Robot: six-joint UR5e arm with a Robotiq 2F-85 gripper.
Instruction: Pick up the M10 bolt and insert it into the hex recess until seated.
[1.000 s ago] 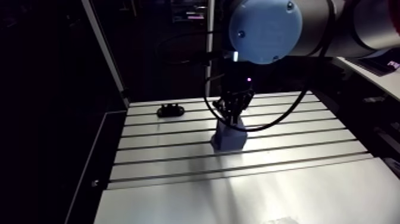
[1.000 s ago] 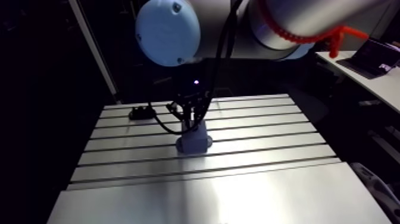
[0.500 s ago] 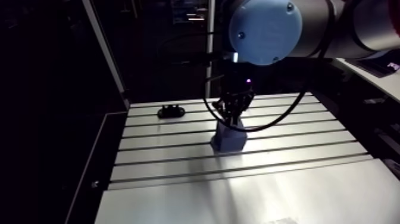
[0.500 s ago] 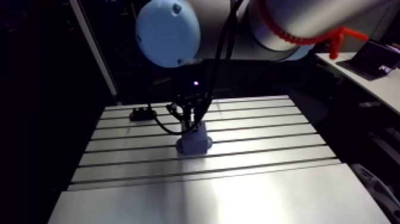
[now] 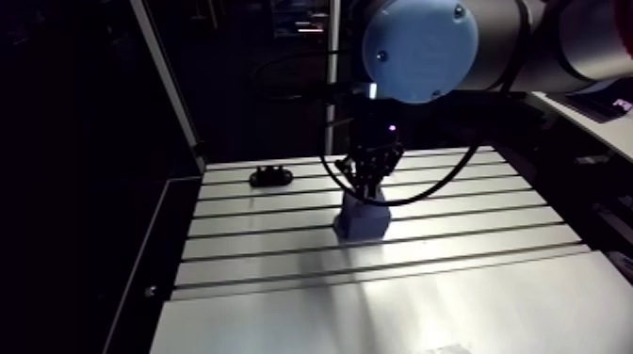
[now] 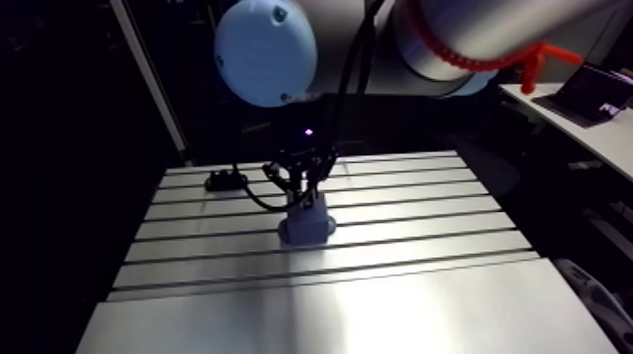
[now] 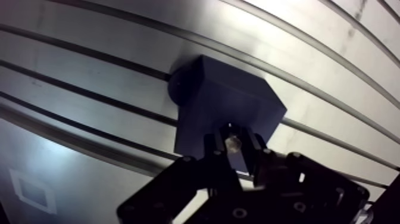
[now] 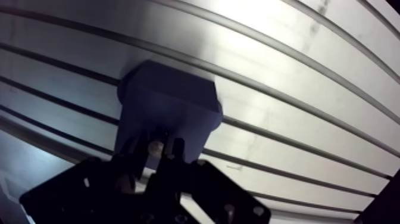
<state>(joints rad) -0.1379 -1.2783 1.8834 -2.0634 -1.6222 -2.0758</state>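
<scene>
Slotted aluminium table carrying dark block mid-surface; gripper clamped on M10 bolt, poised directly above block, bolt's long axis apparently vertical, hex recess hidden beneath it, so straight downward travel judged necessary for seating.

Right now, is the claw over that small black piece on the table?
No, the gripper, shut on the bolt, hangs over the blue block; the black piece lies apart.

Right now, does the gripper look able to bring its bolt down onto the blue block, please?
Probably yes: the gripper, shut on the bolt, hangs just over the blue block with nothing between them; the black part lies well aside. The recess is hidden.
</scene>
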